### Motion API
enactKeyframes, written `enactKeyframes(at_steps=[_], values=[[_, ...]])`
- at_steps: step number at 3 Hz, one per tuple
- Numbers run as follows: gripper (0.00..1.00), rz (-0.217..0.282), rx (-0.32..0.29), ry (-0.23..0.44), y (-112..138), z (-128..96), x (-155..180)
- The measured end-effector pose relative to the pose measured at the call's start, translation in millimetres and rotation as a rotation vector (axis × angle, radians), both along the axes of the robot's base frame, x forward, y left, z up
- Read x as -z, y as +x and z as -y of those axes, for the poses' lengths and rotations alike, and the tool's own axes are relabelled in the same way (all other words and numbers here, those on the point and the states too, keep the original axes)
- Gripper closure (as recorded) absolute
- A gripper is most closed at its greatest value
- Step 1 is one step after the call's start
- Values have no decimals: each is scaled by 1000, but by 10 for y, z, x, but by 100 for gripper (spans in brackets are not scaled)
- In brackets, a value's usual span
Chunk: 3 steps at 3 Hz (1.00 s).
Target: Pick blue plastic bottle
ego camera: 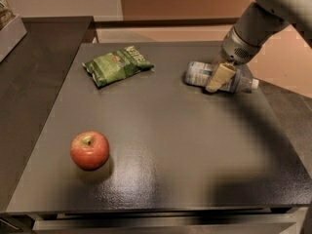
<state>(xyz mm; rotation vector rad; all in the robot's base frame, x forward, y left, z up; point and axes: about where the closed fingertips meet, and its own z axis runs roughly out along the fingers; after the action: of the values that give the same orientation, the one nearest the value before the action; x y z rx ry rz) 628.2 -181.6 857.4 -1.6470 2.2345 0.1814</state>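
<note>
The blue plastic bottle (199, 74) lies on its side at the back right of the dark table (161, 145), its white cap (254, 84) pointing right. It is clear with a pale blue-and-white label. My gripper (218, 77) comes down from the upper right on the grey arm (253, 23) and sits right at the middle of the bottle, covering part of it. The bottle rests on the table.
A green snack bag (118, 64) lies at the back left of the table. A red apple (89, 150) stands at the front left. A darker counter (34, 82) adjoins the table on the left. The table's right edge is just past the bottle.
</note>
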Motion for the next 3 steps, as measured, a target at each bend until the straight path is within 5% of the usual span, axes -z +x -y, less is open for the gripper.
enactKeyframes(at_steps=[2, 3], values=[[85, 2, 9, 22, 28, -10, -139], [100, 22, 14, 56, 42, -35, -435]])
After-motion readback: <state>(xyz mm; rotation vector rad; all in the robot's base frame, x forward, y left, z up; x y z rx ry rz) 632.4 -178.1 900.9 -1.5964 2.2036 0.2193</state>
